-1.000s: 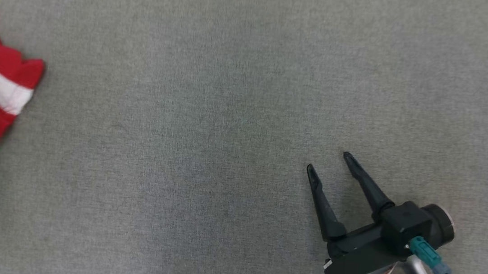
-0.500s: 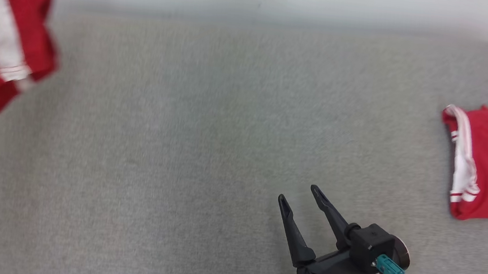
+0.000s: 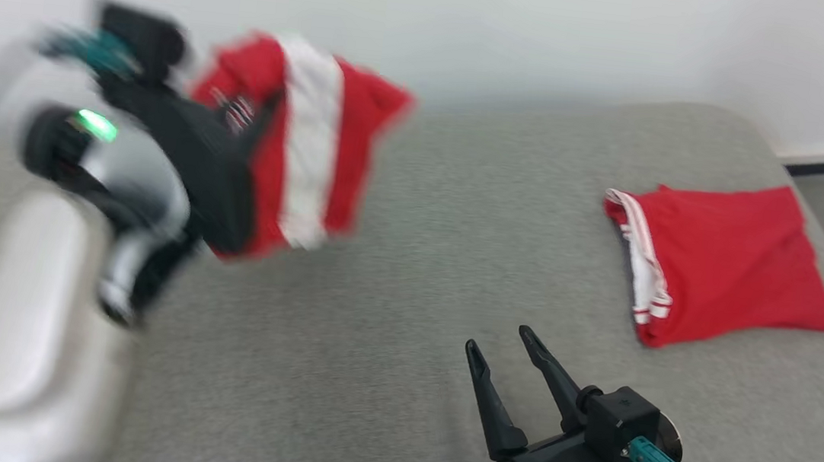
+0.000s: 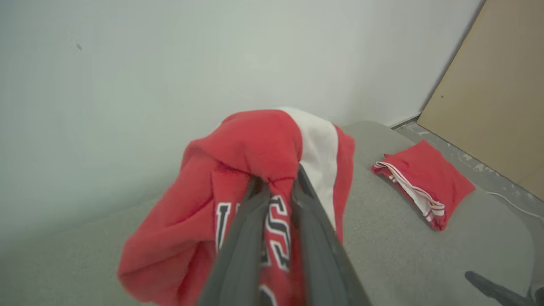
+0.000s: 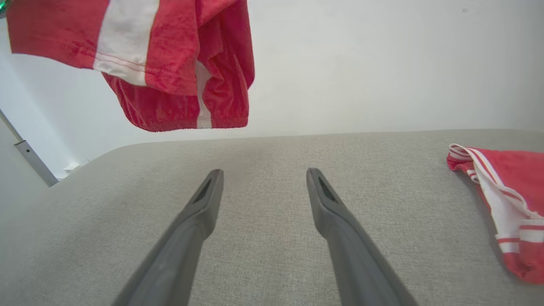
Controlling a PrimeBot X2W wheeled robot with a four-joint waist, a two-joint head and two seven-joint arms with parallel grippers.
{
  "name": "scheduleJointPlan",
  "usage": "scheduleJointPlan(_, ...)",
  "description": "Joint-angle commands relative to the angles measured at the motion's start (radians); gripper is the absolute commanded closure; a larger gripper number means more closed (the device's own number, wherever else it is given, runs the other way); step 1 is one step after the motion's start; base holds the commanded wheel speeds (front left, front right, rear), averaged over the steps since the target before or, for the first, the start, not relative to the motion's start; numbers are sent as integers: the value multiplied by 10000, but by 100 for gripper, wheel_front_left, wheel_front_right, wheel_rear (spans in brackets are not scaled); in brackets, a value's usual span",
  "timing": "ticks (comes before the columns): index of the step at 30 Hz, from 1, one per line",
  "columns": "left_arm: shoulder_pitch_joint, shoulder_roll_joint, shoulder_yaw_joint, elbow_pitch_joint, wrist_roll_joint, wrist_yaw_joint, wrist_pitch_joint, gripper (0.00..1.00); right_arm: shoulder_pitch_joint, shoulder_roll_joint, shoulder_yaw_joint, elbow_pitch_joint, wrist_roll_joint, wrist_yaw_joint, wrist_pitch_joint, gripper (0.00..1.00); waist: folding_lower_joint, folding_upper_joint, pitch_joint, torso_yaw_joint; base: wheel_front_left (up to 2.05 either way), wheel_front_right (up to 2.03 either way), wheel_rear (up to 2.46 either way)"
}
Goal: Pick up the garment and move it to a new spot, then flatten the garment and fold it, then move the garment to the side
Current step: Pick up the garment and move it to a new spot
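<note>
While the garment [image 3: 305,151] hangs bunched in the air over the far left of the grey surface [image 3: 416,262], the step in hand looks like carrying it to a new spot. That is best done by lowering it onto the bare middle, well apart from the folded red cloth [image 3: 723,256] at the right, and letting go only once it rests down. The left gripper [image 4: 276,180] pinches a fold by the printed letters between its jaws, with cloth draping around and below them; the right gripper [image 3: 499,338], near and empty, has its jaws spread wide, well apart from the garment.
</note>
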State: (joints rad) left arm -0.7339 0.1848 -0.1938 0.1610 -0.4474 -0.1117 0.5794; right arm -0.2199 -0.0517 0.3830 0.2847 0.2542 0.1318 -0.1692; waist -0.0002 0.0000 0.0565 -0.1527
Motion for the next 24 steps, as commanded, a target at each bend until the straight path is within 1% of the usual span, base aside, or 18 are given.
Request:
scheduleJointPlan(1,308,-22,53,35,-33,14,-93,100,20,16,31,-11,32,-26,-15,0,2,0,-16,-642,0,0,0)
scheduleJointPlan(2,625,-380,-175,125,-104,38,-285,100,20,20,-32,-39,0,-26,-18,0,2,0,49,-715,0,0,0)
scheduleJointPlan(3,899,-600,-374,291,-124,30,-459,100,9,16,-51,-50,-14,-26,20,0,2,0,121,-832,0,0,0)
scheduleJointPlan(5,1412,-857,-702,724,-125,114,-787,100,-9,6,-115,-100,-69,-26,61,0,2,0,260,-1014,0,0,0)
scheduleJointPlan(9,2100,-1180,-1486,1800,202,333,-1455,100,-98,12,-122,-212,-76,-26,72,0,2,0,512,-1346,0,0,0)
scheduleJointPlan(13,2234,-1267,-2037,2861,340,565,-1972,100,-119,15,-108,-255,-43,-26,47,0,2,0,622,-1461,0,0,0)
scheduleJointPlan(14,2217,-1285,-2161,3047,369,607,-2124,91,-102,15,-109,-241,-23,-26,37,0,2,0,624,-1459,0,0,0)
scheduleJointPlan(15,2199,-1300,-2230,3223,380,721,-2338,33,-71,15,-105,-222,14,-26,32,0,2,0,613,-1444,0,0,0)
scheduleJointPlan(16,2212,-1307,-2309,3416,344,758,-2476,0,-37,15,-97,-211,52,-26,27,0,2,0,580,-1416,0,0,0)
scheduleJointPlan(19,2297,-1331,-2439,3740,-68,899,-2907,0,62,11,-134,-147,95,-26,24,0,2,0,410,-1254,0,0,0)
scheduleJointPlan(22,2383,-1334,-2573,3685,-514,1045,-3518,0,192,11,-242,-94,44,-26,44,0,2,0,113,-1001,0,0,0)
scheduleJointPlan(24,2464,-1335,-2586,3578,-563,1198,-3980,0,284,10,-346,-71,-15,-26,87,0,2,0,-129,-792,0,0,0)
